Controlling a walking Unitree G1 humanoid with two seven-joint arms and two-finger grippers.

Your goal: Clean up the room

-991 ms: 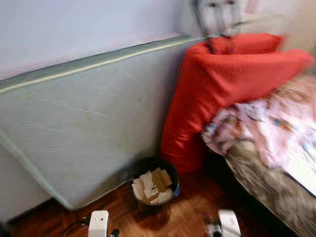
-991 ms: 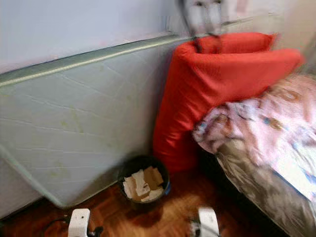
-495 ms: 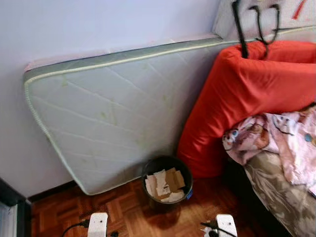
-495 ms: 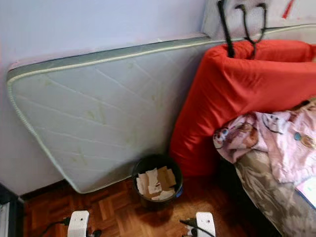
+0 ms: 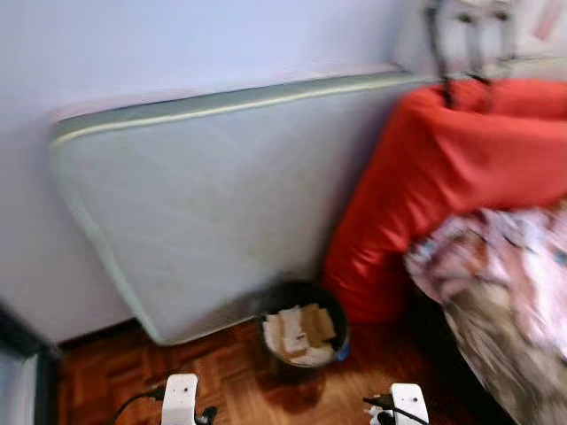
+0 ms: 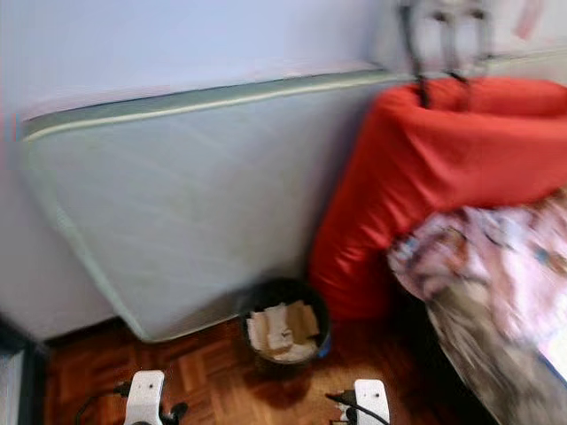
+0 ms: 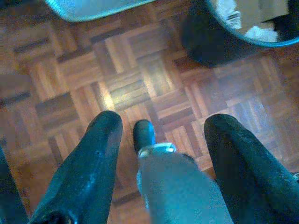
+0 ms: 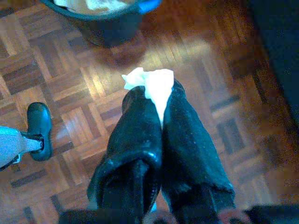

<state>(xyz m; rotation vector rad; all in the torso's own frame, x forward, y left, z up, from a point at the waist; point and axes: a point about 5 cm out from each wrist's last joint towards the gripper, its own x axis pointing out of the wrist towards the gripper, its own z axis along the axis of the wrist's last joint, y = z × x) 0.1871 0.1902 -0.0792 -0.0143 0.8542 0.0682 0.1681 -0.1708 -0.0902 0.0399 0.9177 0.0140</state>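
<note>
White crumpled tissue (image 8: 152, 86) sits clenched in my right gripper (image 8: 159, 112) fingers above the parquet floor (image 8: 74, 79); left gripper (image 7: 161, 140) fingers spread, released. Black wastebasket (image 5: 301, 332) lower centre.

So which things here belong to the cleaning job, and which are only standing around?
For the job:
- right gripper, shut on a white crumpled paper scrap
- round black waste bin holding paper and cardboard

Just there:
- grey-white mattress leaning on the wall
- big red cushion
- pink patterned blanket
- left gripper, open
</note>
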